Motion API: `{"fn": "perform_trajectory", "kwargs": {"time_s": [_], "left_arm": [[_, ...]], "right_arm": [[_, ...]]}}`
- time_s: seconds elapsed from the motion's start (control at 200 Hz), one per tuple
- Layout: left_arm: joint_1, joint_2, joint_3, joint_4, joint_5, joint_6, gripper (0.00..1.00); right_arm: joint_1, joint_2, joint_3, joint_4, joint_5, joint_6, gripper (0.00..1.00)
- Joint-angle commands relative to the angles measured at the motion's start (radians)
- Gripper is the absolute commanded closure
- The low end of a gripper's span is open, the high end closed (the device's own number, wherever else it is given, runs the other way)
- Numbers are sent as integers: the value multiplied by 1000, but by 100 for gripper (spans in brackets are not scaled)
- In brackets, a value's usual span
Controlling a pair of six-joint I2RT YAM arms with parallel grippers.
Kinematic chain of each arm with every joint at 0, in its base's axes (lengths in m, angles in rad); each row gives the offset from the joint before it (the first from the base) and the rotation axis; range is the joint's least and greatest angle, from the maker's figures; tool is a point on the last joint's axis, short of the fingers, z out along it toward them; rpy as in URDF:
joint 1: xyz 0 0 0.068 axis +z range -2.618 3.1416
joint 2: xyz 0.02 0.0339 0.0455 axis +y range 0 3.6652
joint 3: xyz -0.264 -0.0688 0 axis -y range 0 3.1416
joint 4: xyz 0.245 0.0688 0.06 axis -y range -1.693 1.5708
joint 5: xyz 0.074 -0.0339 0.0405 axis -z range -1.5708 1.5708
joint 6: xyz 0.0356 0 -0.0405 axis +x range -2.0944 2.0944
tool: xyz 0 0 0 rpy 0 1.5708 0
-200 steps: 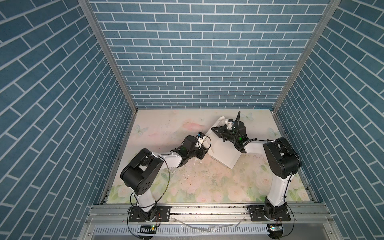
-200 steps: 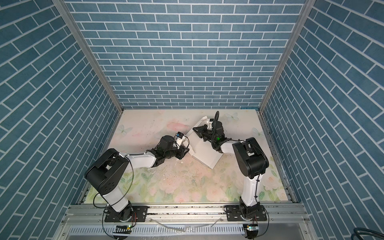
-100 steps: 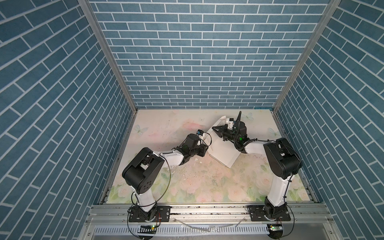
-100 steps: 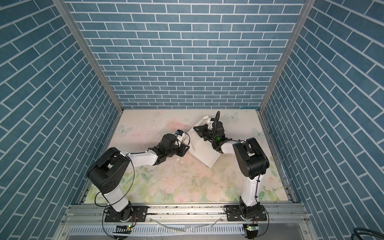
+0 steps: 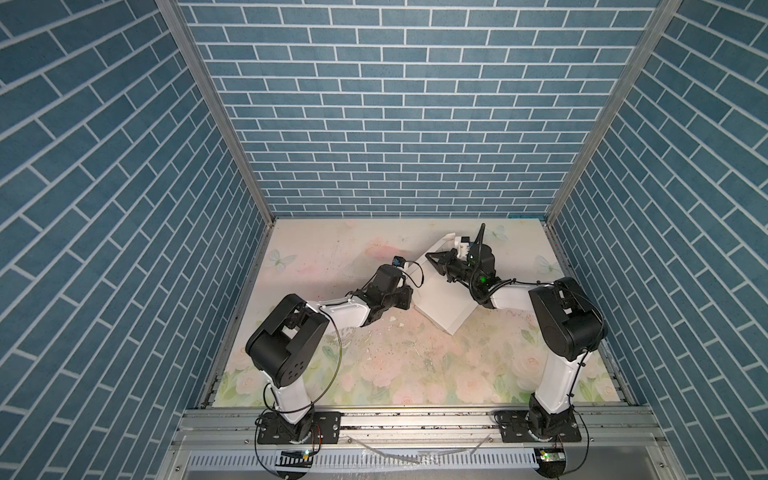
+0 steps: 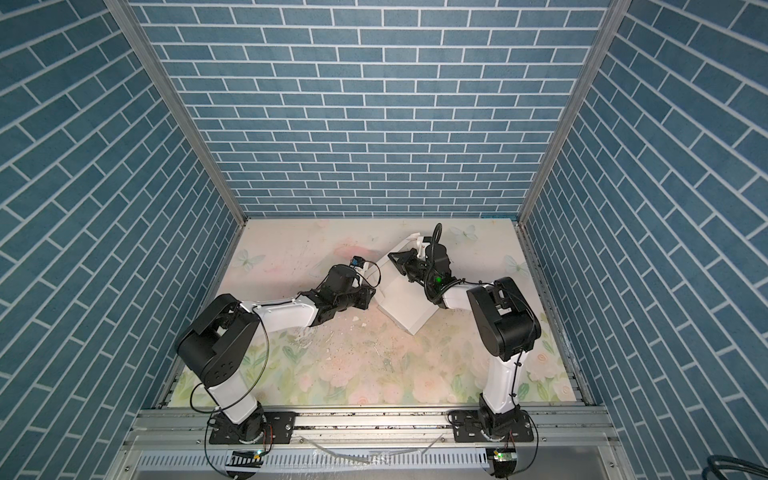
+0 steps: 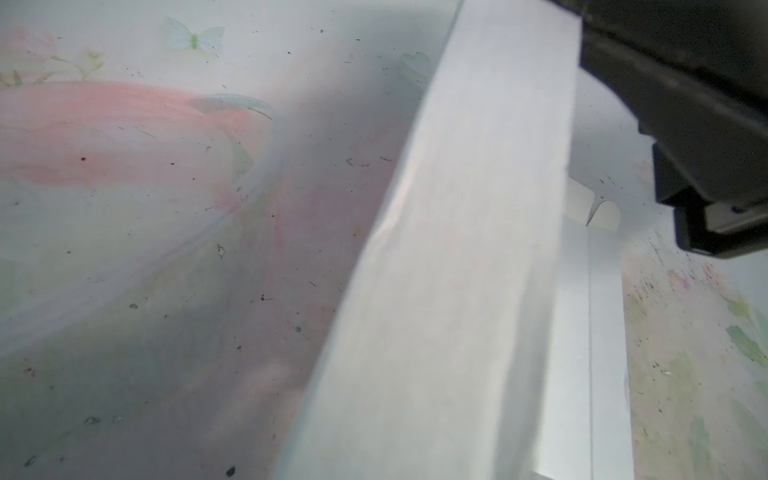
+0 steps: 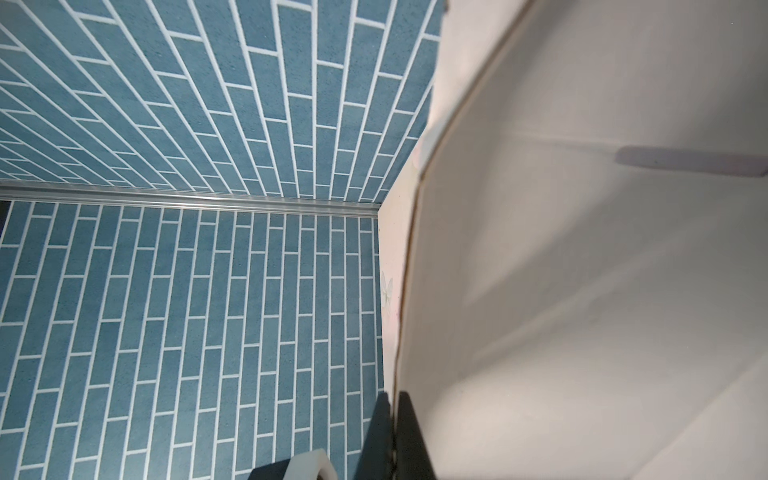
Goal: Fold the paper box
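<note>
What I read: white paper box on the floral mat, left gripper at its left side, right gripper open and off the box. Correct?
Not quite. The right gripper is not open and off it: the right wrist view shows its jaws shut on an edge of the paper box. The rest stands: box on the floral mat, left gripper at its left side.

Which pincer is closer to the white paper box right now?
Right. The right pincer is clamped on an edge of the paper box. The left pincer sits just beside the box's left side in a top view, contact unclear.
</note>
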Motion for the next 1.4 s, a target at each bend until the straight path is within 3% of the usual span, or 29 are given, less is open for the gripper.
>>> {"fn": "perform_trajectory", "kwargs": {"time_s": [0.0,1.075,1.395], "left_arm": [[-2,22,34,-13,-65,-5,72],[-61,-13,49,-79,-223,201,77],[-74,9,96,-127,-296,176,74]], "right_arm": [[19,-33,-43,3,-33,-16,100],[31,-89,-102,26,16,-9,100],[39,-63,-106,79,24,4,100]]}}
